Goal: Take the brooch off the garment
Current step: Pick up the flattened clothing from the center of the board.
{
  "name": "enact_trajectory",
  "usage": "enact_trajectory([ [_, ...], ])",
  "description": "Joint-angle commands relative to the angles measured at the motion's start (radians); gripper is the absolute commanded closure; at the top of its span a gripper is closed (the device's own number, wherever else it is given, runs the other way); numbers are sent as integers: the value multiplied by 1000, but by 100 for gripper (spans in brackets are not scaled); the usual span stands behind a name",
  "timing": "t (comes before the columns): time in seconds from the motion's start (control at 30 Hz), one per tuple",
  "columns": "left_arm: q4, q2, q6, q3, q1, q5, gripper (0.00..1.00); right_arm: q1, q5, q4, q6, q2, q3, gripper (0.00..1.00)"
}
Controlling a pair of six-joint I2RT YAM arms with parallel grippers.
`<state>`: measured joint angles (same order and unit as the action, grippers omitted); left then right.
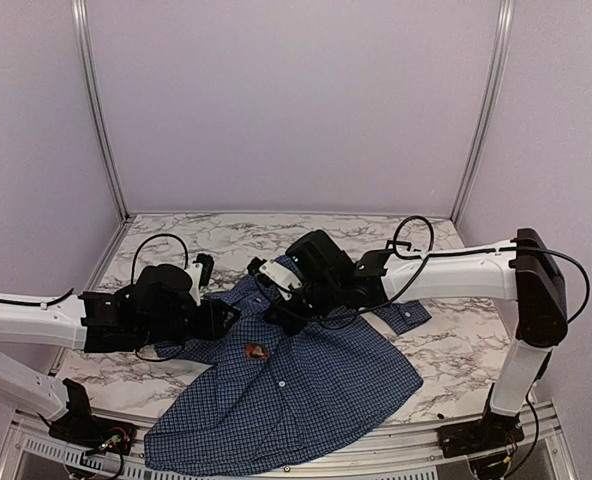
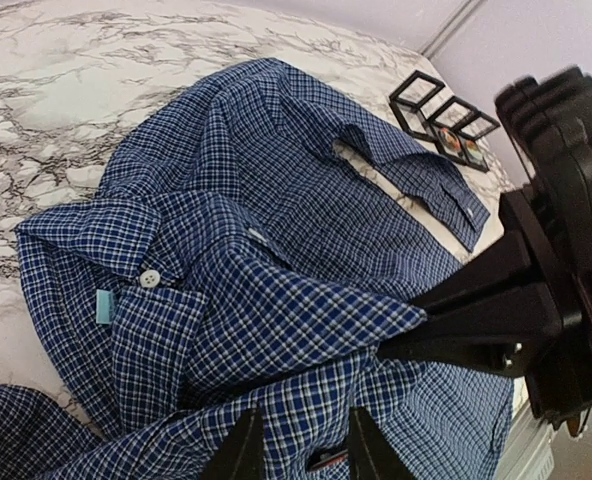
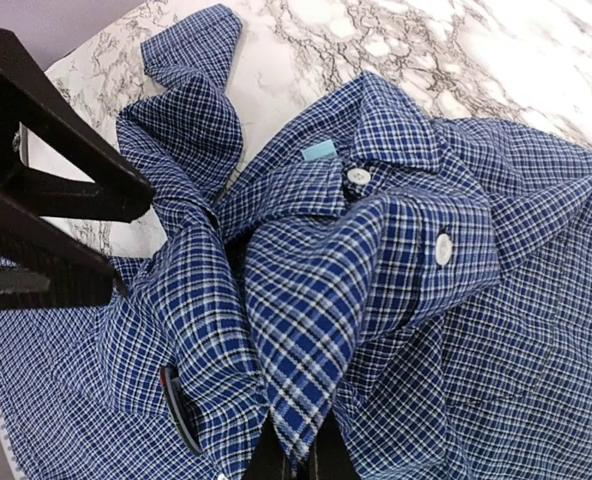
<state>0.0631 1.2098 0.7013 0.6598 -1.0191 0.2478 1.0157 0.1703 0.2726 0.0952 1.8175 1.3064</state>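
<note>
The marble table (image 1: 456, 340) carries the shirt (image 1: 306, 390), which lies crumpled with its collar toward the back. Both arms reach in low over it from either side. Only the top view shows the brooch (image 1: 256, 350) whole, as a reddish spot on the shirt front. The left wrist view catches just a red sliver of it between the parted fingers of the left gripper (image 2: 303, 418). The right gripper (image 3: 294, 442) is clamped on a raised fold of shirt.
</note>
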Motion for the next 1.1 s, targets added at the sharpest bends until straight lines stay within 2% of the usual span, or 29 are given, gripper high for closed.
enact_trajectory([
  [0.0, -165, -58, 22, -9, -11, -114, 62, -15, 11, 17, 12, -14, 46, 100],
  [0.13, -211, -58, 36, -17, -28, -152, 48, -29, 20, 9, 21, -10, 67, 100],
  [0.27, -222, 4, 48, -14, -32, -181, 47, -29, 23, 13, 21, 6, 101, 100],
  [0.47, -300, 89, 44, 36, -32, -132, 42, -31, 26, 15, 29, 27, 142, 100],
  [0.57, -301, 101, 39, 37, -29, -111, 50, -32, 22, 16, 34, 30, 151, 100],
  [0.63, -273, 103, 30, 35, -25, -110, 59, -33, 22, 17, 35, 29, 155, 100],
  [0.67, -258, 106, 24, 36, -22, -111, 64, -37, 25, 18, 37, 29, 157, 100],
  [0.77, -221, 118, 10, 50, -8, -90, 89, -42, 40, 23, 37, 29, 160, 100],
  [0.83, -216, 134, -13, 61, 15, -69, 99, -46, 46, 27, 38, 30, 160, 100],
  [1.07, -125, 177, -200, 97, 140, -83, 100, -69, 156, 11, 65, 41, 159, 100],
])
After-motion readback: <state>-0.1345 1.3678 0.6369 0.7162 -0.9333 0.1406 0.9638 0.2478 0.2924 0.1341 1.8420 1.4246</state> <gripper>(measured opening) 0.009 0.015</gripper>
